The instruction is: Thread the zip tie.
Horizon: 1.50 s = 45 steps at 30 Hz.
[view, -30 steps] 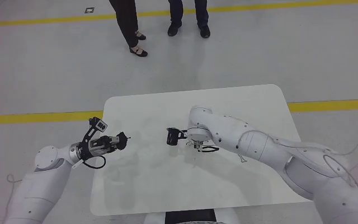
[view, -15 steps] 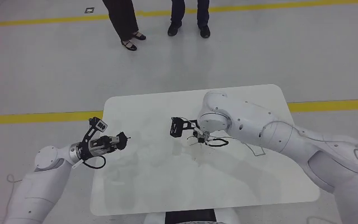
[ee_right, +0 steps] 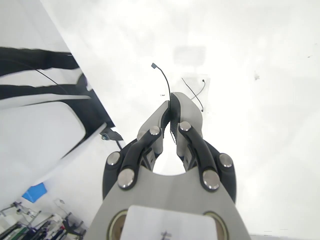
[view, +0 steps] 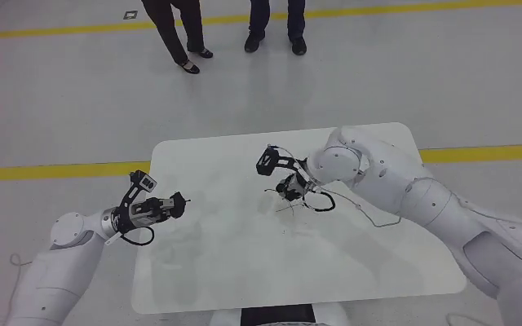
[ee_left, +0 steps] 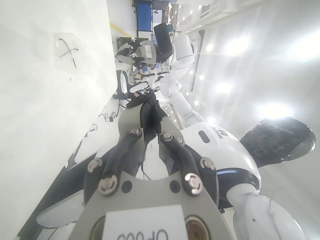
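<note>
The right gripper [ee_right: 170, 106] is pinching a black zip tie [ee_right: 165, 79] between fully closed fingers, with the tie's head end sticking out past the tips. It is hanging over the table [view: 367, 261], just off centre toward 1 o'clock. Two loose zip ties [ee_left: 68, 51] are lying crossed on a clear sheet [ee_left: 76, 41], just toward 6 o'clock from it. The left gripper [ee_left: 150, 107] is sitting at the table's 9 o'clock edge with its fingers pressed together; I cannot tell whether they are holding anything.

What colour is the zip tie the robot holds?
The zip tie is black; the right wrist view shows it best, pinched in the right gripper.
</note>
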{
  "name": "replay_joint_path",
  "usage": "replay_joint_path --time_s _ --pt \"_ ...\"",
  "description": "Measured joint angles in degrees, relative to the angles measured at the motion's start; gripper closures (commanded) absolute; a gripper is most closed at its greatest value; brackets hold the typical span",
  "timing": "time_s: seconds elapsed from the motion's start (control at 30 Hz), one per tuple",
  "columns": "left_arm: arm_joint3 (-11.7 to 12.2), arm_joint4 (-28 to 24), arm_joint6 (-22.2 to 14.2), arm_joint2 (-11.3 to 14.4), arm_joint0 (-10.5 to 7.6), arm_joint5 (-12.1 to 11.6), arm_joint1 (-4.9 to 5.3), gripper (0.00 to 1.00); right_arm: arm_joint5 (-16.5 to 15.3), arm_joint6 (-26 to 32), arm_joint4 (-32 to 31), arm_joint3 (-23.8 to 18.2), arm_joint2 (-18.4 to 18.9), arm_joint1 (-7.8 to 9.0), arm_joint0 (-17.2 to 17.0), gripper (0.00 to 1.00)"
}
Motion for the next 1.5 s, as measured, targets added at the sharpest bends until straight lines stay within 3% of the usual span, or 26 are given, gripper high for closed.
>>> replay_joint_path --time_s 0.17,0.3,0.63,0.7,0.83,1.17,1.37,1.5 --pt "0.0 0.0 0.0 0.0 0.00 0.0 0.00 1.00 -0.3 -10.7 4.5 -2.8 7.1 3.71 -10.1 1.00" --pt "0.0 0.0 0.0 0.0 0.00 0.0 0.00 1.00 -0.3 -15.4 4.6 -5.3 10.4 5.27 -15.3 1.00" --pt "0.0 0.0 0.0 0.0 0.00 0.0 0.00 1.00 -0.1 -15.5 4.2 -5.2 10.6 5.27 -15.4 1.00" --pt "0.0 0.0 0.0 0.0 0.00 0.0 0.00 1.00 1.0 -18.9 1.7 -5.1 11.3 5.34 -16.5 1.00" --pt "0.0 0.0 0.0 0.0 0.00 0.0 0.00 1.00 2.4 -28.7 -0.1 -6.9 13.9 5.93 -20.9 1.00" --pt "0.0 0.0 0.0 0.0 0.00 0.0 0.00 1.00 7.3 -52.6 -4.9 -15.0 19.6 7.29 -36.5 1.00" --pt "0.0 0.0 0.0 0.0 0.00 0.0 0.00 1.00 6.5 -61.2 -5.3 -17.1 20.4 6.72 -41.0 1.00" --pt "0.0 0.0 0.0 0.0 0.00 0.0 0.00 1.00 6.3 -62.2 -4.7 -17.2 20.1 6.33 -41.8 1.00"
